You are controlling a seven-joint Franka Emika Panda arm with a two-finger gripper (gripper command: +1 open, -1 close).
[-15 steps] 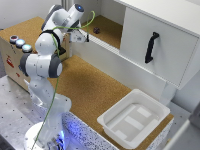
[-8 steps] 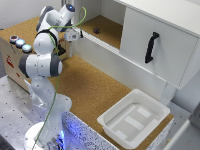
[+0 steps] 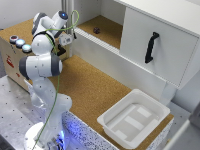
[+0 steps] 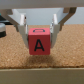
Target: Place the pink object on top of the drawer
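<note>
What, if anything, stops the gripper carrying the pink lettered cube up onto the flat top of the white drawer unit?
Probably nothing, so likely yes. The gripper holds the pink cube off the cork, open air lies toward the white drawer unit, but it must rise first.

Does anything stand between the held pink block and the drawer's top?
Yes, the straight way is blocked. The gripper holds the pink block; the white ledge and the drawer's own front rise between, so it must go over.

I see a white tray point(image 3: 134, 119) on the cork mat point(image 3: 95, 90), well apart from the tool. A brown box point(image 3: 12, 57) with round buttons point(image 3: 20, 43) sits nearer it.
</note>
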